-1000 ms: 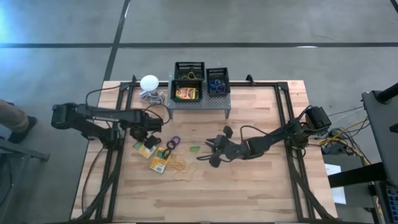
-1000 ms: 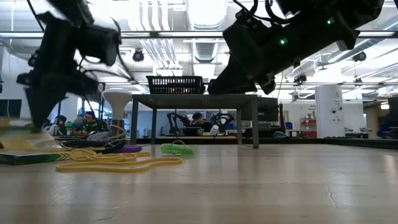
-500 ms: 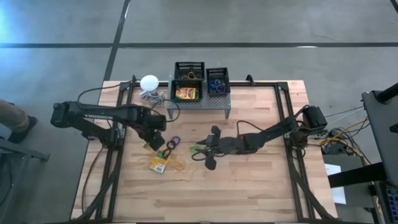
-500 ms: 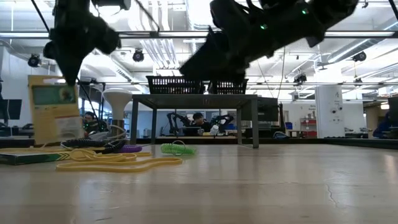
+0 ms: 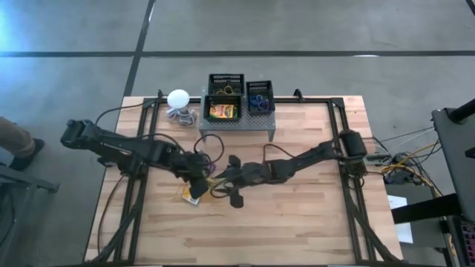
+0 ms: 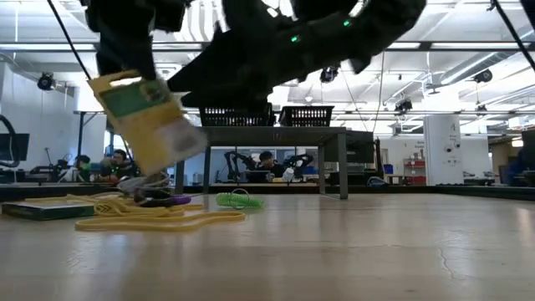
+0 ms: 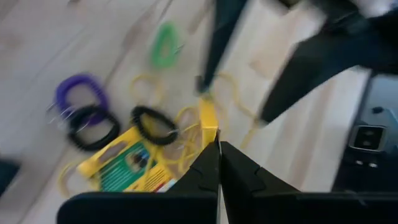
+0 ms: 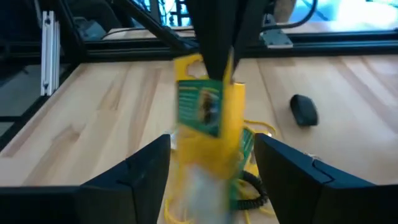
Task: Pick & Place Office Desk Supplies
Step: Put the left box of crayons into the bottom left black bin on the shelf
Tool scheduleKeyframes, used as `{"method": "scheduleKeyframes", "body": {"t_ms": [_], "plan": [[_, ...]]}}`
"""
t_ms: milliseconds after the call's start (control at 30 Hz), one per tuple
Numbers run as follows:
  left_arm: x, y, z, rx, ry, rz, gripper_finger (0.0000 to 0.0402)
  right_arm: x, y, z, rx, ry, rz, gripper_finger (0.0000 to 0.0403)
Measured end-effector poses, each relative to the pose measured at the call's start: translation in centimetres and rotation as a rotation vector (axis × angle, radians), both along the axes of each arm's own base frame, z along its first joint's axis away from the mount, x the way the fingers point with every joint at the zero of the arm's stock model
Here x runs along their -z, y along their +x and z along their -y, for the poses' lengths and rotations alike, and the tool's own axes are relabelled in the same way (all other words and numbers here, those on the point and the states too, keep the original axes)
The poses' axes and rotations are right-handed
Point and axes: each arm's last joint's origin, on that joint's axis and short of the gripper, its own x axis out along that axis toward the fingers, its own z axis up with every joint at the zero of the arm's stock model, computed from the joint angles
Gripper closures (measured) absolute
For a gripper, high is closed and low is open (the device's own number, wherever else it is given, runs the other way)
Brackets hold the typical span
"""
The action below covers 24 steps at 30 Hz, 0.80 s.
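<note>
Right gripper (image 8: 211, 165): fingers spread wide, facing the held box just beyond them.
Left gripper (image 7: 219, 149): pinches yellow-and-green box (image 6: 146, 119) by its top edge.
Box: hangs tilted, long axis near upright, above the rubber bands (image 6: 159, 219).
Second box (image 7: 127, 165): flat beside them.

white ball-shaped object (image 5: 178, 98) with cord: table's far-left | grey perforated stand (image 5: 236, 119): far centre | seated people (image 6: 266, 159), possibly: background

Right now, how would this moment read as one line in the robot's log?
left gripper: shut on yellow-and-green box, lifted off table | right gripper: open, facing box | second box: flat on table
</note>
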Motion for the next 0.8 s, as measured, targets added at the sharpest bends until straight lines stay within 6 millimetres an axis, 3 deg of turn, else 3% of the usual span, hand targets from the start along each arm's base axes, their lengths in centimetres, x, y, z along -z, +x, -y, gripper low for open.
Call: {"method": "scheduleKeyframes", "body": {"t_ms": [267,400,633,800], "plan": [[-0.3,0.4,0.4,0.064,0.027,0.063,0.0394,0.3,1.6,0.3,-0.13,0.07,-0.012,0.0185],[-0.3,0.4,0.4,0.091,0.045,0.071,0.0394,0.1,1.8,0.6,-0.195,0.12,-0.014,0.0233],[-0.9,0.7,0.5,0.229,0.119,0.133,0.0381,0.5,1.4,0.7,-0.164,0.172,-0.037,0.037],[-3.7,1.3,0.5,0.326,0.158,0.248,0.0329,1.6,0.6,0.0,-0.064,0.143,-0.044,0.0367]]}}
